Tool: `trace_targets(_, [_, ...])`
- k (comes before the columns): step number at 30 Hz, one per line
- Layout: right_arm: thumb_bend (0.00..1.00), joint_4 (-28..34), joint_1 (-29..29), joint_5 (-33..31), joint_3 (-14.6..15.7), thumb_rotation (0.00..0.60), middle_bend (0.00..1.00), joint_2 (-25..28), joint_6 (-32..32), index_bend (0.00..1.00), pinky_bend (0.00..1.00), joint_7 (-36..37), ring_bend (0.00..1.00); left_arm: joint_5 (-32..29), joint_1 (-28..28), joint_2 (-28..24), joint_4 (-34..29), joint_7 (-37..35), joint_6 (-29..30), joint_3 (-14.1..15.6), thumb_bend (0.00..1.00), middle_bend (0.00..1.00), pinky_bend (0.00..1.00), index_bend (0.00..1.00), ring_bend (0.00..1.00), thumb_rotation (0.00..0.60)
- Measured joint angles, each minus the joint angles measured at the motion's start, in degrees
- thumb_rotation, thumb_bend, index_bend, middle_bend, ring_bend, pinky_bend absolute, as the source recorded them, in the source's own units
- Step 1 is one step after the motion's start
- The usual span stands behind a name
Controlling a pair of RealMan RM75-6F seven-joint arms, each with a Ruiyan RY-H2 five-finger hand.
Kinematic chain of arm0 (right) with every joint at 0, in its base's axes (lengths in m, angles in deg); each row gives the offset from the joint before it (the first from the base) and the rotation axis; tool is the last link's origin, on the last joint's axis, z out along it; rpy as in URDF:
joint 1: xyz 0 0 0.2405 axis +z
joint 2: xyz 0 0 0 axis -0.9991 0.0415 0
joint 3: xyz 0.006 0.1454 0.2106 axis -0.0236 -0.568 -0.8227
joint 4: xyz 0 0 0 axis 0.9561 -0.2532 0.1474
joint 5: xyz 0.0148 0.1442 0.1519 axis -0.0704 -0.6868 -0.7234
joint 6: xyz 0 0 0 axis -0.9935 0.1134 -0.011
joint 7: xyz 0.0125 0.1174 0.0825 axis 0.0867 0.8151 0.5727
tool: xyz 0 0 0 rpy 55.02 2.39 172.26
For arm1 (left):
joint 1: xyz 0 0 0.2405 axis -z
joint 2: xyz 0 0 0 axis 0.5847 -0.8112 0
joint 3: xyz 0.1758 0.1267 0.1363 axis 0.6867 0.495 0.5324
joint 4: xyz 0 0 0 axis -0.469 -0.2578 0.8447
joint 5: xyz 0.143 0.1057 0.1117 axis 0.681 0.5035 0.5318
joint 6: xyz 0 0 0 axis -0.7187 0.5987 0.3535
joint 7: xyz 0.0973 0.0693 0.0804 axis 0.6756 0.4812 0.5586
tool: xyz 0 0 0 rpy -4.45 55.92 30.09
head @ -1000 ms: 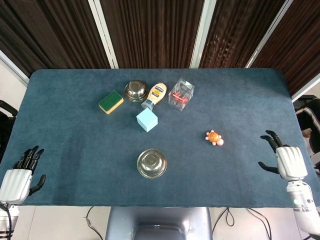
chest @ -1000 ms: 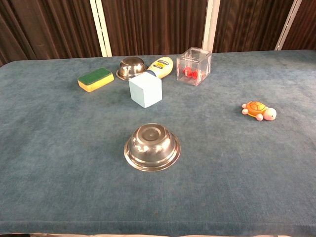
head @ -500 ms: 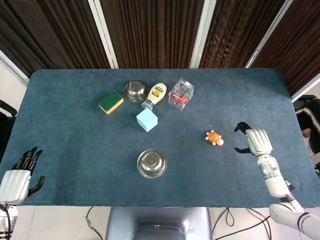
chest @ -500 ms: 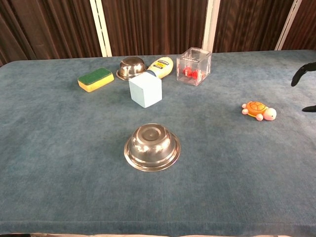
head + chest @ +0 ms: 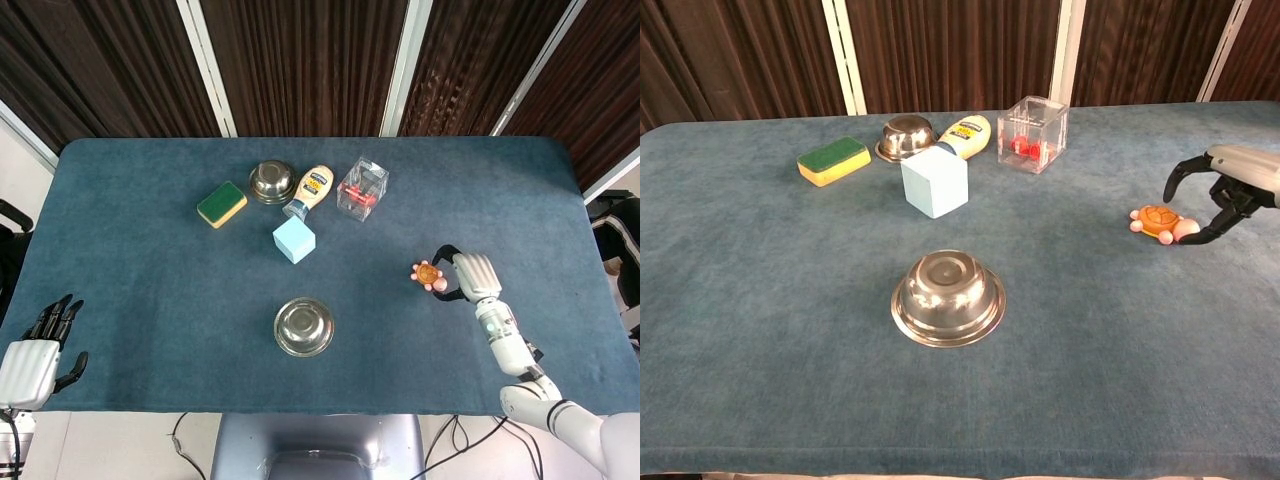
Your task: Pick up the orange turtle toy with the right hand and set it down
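Since a second ago, your right hand has swept in from the table's right edge and now brackets the turtle, fingers spread wide and curved around it, nothing gripped yet. The turtle sits on the table, right of centre, well apart from the steel bowl and the clear box. Close too soon or too low and a fingertip may nudge the small toy, sliding it out across the cloth; it looks smooth and rounded, so an off-centre pinch could squirt it free. Your left hand rests open at the near-left corner.
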Motion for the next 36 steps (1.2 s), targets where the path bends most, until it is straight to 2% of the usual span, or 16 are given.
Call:
trace_targets(15, [0.28, -4.8, 2.5, -2.6, -0.7, 0.600, 0.47, -5.0, -3.0, 0.63, 0.90, -1.3, 0.94, -0.5, 0.0, 0.1, 0.2, 0.0, -0.5, 0.0, 0.39, 0.03, 0.39, 0.09, 0.10, 0.600])
trace_targets(17, [0.32, -5.4, 2.8, -2.6, -0.7, 0.600, 0.49, -5.8, -2.8, 0.66, 0.91, -1.8, 0.95, -0.5, 0.0, 0.0, 0.2, 0.0, -0.3, 0.0, 0.39, 0.03, 0.39, 0.09, 0.10, 0.600])
trace_targets(18, [0.38, -5.6, 2.8, -2.4, -0.7, 0.600, 0.51, -6.1, -2.5, 0.68, 0.91, -1.9, 0.95, -0.4, -0.1, 0.0, 0.2, -0.1, -0.2, 0.0, 0.39, 0.03, 0.39, 0.09, 0.10, 0.600])
trace_targets(21, [0.66, -6.2, 2.8, -1.7, -0.3, 0.600, 0.58, -6.8, -0.9, 0.77, 0.93, -1.8, 0.96, -0.4, -0.2, 0.0, 0.3, -0.3, -0.1, 0.0, 0.39, 0.03, 0.39, 0.09, 0.10, 0.600])
trace_targets(24, [0.74, -7.2, 2.7, -0.5, 0.2, 0.600, 0.61, -7.4, 0.5, 0.81, 0.93, -0.9, 0.97, -0.3, -0.2, 0.0, 0.3, -0.3, 0.0, 0.0, 0.39, 0.03, 0.39, 0.09, 0.10, 0.600])
trace_targets(28, [0.68, -7.3, 2.4, 0.1, 0.6, 0.600, 0.63, -7.5, 1.6, 0.81, 0.93, 0.8, 0.97, -0.2, -0.2, 0.0, 0.3, -0.1, -0.1, 0.1, 0.39, 0.03, 0.39, 0.10, 0.10, 0.600])
trace_targets(31, [0.56, -7.5, 2.2, 0.6, 0.7, 0.600, 0.66, -7.7, 3.1, 0.83, 0.94, 0.5, 0.97, -0.2, -0.1, 0.0, 0.2, 0.0, -0.1, 0.1, 0.39, 0.03, 0.39, 0.10, 0.10, 0.600])
trace_targets(36, [0.54, -7.7, 1.7, 1.0, 0.7, 0.600, 0.67, -8.1, 5.8, 0.85, 0.95, -1.1, 0.97, -0.3, -0.2, 0.0, 0.1, 0.1, -0.2, 0.1, 0.39, 0.03, 0.39, 0.10, 0.10, 0.600])
